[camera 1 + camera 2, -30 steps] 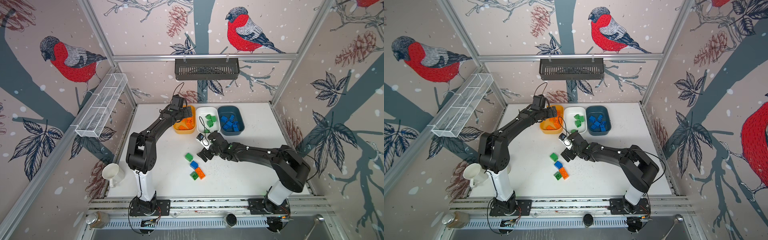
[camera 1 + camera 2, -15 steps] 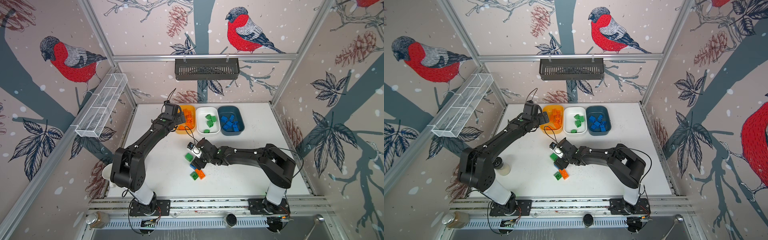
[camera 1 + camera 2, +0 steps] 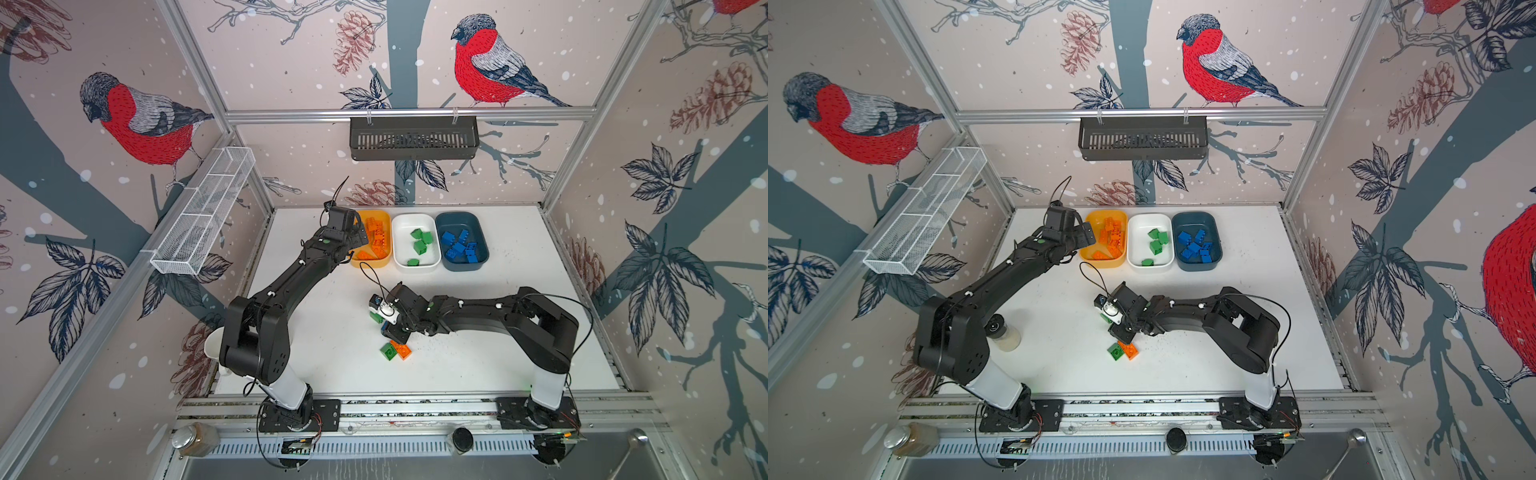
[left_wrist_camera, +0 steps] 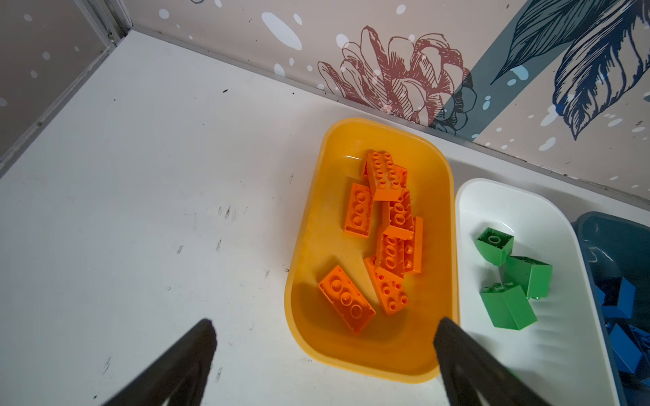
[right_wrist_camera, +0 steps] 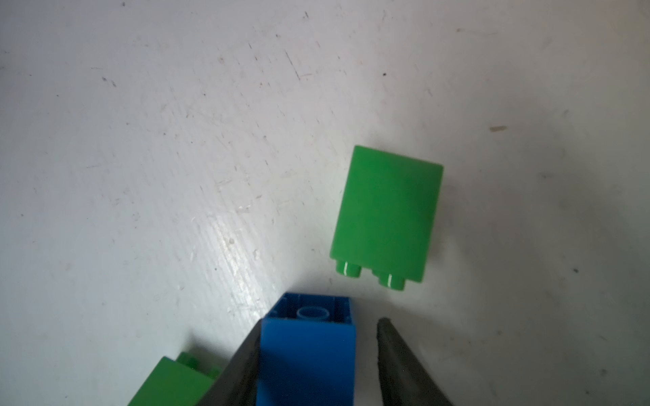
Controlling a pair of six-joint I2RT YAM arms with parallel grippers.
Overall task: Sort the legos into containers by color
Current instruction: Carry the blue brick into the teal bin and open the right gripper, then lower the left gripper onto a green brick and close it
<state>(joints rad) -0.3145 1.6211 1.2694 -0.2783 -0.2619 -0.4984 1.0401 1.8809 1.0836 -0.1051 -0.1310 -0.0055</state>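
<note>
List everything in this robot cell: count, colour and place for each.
tubs: 3, orange tub, white tub, dark blue tub, in a row at the table's back
orange bricks: several, in the orange tub; loose orange brick, 1, mid-table
green bricks: 4, in the white tub; loose green bricks, 2, mid-table
blue bricks: several, in the dark blue tub; loose blue brick, 1, mid-table
mesh tray: 1, white, left wall
slotted basket: 1, black, back rail
cup: 1, white, front-left table edge, partly hidden
left claw: 1, black, open, over the orange tub's left edge
right claw: 1, black, jaws either side of the loose blue brick, gap on one side
</note>
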